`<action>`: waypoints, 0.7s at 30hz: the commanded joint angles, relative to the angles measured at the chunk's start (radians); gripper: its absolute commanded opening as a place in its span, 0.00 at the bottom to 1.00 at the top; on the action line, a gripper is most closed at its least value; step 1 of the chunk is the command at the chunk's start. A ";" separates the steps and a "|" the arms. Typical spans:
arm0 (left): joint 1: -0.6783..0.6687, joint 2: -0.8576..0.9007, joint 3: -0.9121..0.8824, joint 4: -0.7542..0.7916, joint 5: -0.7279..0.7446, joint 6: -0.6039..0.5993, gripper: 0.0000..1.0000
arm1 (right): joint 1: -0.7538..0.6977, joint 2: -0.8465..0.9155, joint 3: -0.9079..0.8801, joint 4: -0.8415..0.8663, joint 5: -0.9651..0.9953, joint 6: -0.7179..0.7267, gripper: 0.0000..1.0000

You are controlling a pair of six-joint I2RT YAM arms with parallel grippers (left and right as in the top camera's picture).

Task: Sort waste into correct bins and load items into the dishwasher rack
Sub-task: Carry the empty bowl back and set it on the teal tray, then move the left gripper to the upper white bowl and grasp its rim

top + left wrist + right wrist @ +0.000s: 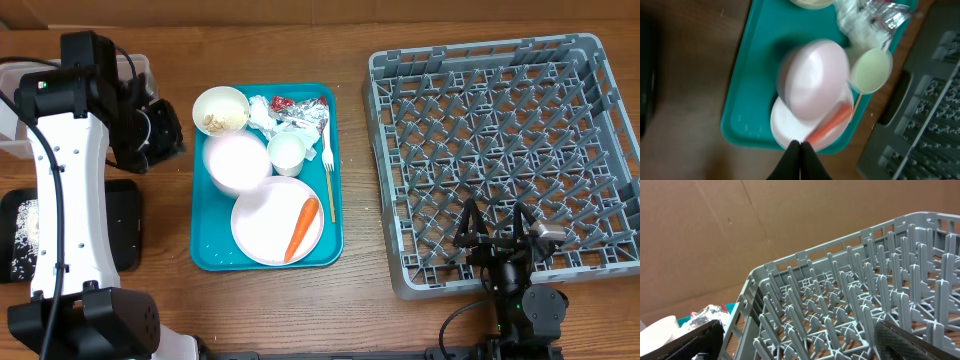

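The task is at its very beginning, I think: nearly all the waste and dishes lie together on the teal tray [205, 215], and the dishwasher rack [382, 150], to the right of the tray, has nothing in it.

The left gripper [800, 147] hangs just to the left of the tray with its jaws clenched on nothing. The right gripper [497, 225] stands well to the right of the tray, over the near edge of the rack, jaws released wide and empty.

The orange carrot [302, 227] lies slanted on the round white plate [260, 225] at the near end of the tray. At the far end are the crumpled napkins [262, 110] and the foil wrapper [300, 108], beside a bowl [221, 110] with beige bits. The clear tub [140, 65] and the black tray [125, 230] wait left of the teal tray, partly hidden behind the arm.

For the next move, the left jaws must first open, then come down around one piece of waste. The carrot looks the easiest: long, firm, lying free.
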 commanded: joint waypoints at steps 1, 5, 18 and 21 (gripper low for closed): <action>0.001 -0.014 0.009 -0.039 -0.062 -0.224 0.04 | -0.006 -0.008 -0.010 0.008 0.000 0.001 1.00; 0.006 -0.014 0.009 -0.009 0.006 -0.225 0.04 | -0.006 -0.008 -0.010 0.008 0.000 0.001 1.00; -0.005 -0.013 0.009 -0.014 -0.079 -0.150 0.32 | -0.006 -0.008 -0.010 0.008 0.000 0.001 1.00; -0.014 -0.013 0.009 -0.023 -0.080 -0.130 0.51 | -0.006 -0.008 -0.010 0.008 0.000 0.001 1.00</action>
